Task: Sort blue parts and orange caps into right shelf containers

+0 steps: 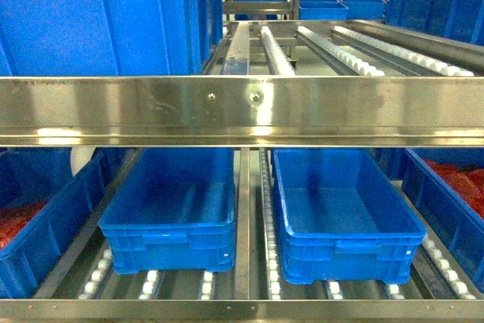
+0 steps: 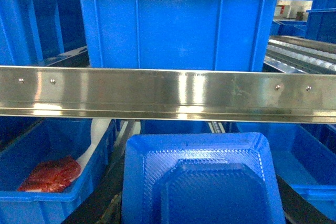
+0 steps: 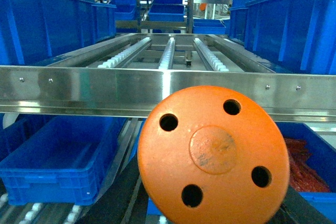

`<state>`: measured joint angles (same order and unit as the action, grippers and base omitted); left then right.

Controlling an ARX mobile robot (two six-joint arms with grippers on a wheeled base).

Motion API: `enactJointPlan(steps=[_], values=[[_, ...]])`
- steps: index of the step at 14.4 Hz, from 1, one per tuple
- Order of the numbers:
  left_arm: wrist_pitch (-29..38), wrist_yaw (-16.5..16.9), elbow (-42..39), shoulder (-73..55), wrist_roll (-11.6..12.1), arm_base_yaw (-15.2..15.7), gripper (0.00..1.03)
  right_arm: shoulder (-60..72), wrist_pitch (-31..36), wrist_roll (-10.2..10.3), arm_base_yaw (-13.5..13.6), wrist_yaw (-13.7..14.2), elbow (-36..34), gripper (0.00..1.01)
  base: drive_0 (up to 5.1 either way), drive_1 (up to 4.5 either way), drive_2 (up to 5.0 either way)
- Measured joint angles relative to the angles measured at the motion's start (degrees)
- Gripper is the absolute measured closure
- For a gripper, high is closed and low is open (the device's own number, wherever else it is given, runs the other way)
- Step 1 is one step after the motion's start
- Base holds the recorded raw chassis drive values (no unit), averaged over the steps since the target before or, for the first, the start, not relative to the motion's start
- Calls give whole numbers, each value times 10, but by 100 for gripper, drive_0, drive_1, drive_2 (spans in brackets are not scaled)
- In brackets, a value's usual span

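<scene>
Orange cap (image 3: 213, 155) fills the right wrist view, its flat four-holed face toward the camera before the shelf rail (image 3: 79, 90); a blue part (image 2: 202, 179) fills the left wrist view likewise. Neither end effector shows in full, but each grips its piece. Only the head view shows two empty containers (image 1: 172, 209) side by side on the rollers.

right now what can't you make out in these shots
- Both grippers: out of the head view; in each wrist view the held piece hides part of the fingers, so just where they grip is unclear.
- Blue part: bottom cut off by the left wrist frame.
- Orange cap: lower edge cut off in the right wrist view.
- Red contents of the outer crates: cropped by the head frame.
</scene>
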<state>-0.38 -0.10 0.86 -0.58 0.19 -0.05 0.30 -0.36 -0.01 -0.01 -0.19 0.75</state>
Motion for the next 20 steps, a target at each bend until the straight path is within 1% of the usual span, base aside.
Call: enactJointPlan(steps=[20], values=[[0, 1, 0, 0, 0, 0, 60, 0, 0, 0, 0, 2, 0, 59, 0, 0, 0]])
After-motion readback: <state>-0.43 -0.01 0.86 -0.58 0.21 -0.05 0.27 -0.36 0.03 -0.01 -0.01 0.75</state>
